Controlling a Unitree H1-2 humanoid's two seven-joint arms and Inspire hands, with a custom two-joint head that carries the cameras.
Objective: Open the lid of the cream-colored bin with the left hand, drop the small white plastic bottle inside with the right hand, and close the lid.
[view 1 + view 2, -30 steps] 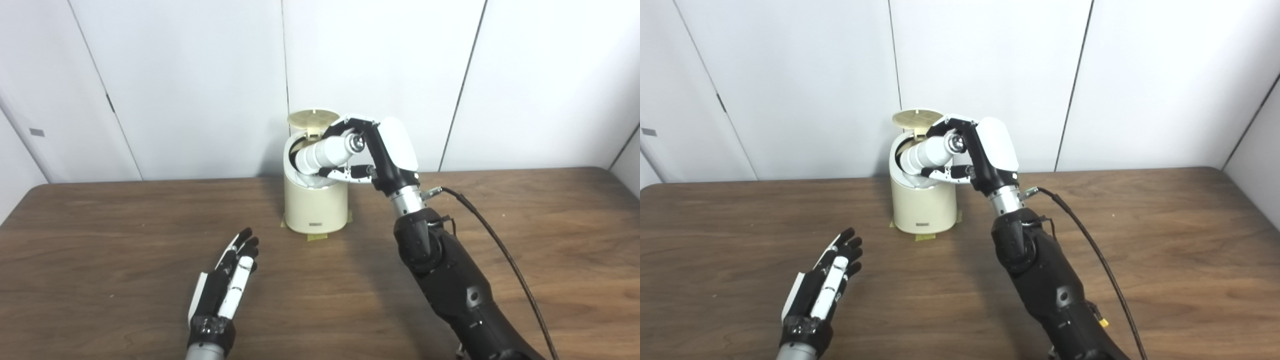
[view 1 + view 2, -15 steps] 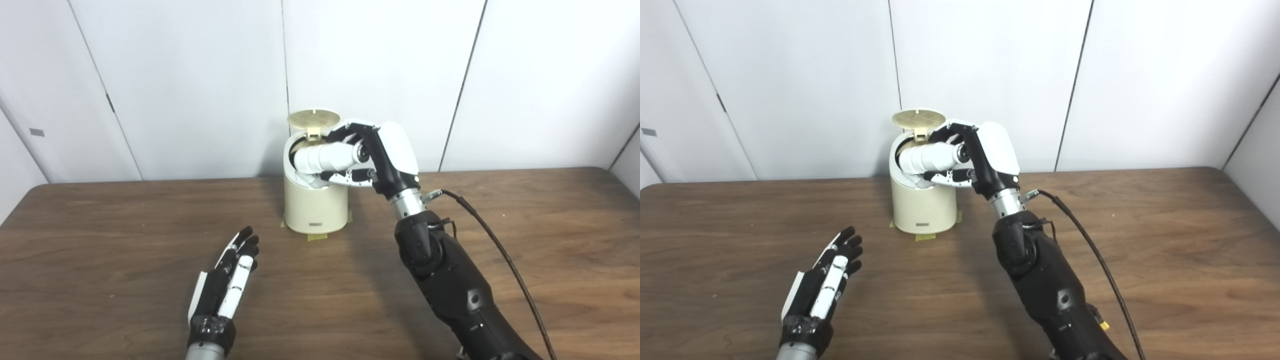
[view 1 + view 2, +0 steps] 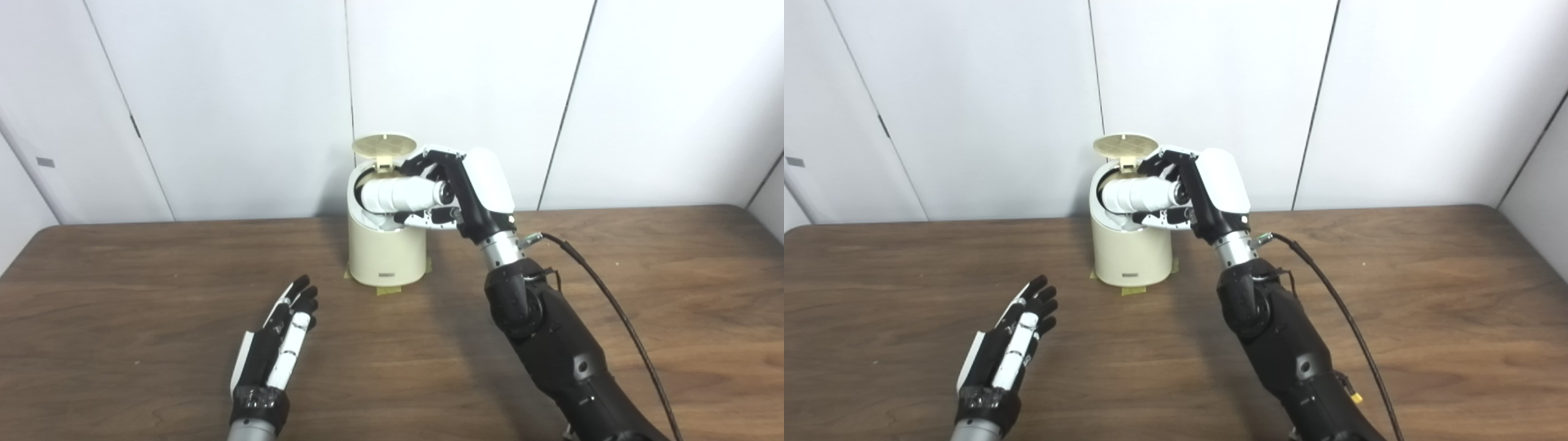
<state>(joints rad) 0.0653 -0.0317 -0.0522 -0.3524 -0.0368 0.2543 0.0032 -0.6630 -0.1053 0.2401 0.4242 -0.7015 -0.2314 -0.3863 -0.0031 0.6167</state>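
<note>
The cream-colored bin (image 3: 386, 254) stands at the back middle of the table, its round lid (image 3: 384, 146) tipped up and open behind the mouth. My right hand (image 3: 471, 190) is at the bin's right rim, shut on the small white plastic bottle (image 3: 398, 193). The bottle lies nearly level over the opening, its far end reaching past the rim. My left hand (image 3: 278, 343) rests low over the table in front and left of the bin, open, fingers stretched out, holding nothing.
The brown wooden table (image 3: 122, 318) spreads wide on both sides. Yellow tape (image 3: 387, 290) marks the bin's base. A black cable (image 3: 612, 306) trails from my right wrist to the lower right. White wall panels stand close behind the bin.
My right hand has tilted the bottle from slanting upward to nearly level over the bin's mouth. The left hand and the lid have not moved.
</note>
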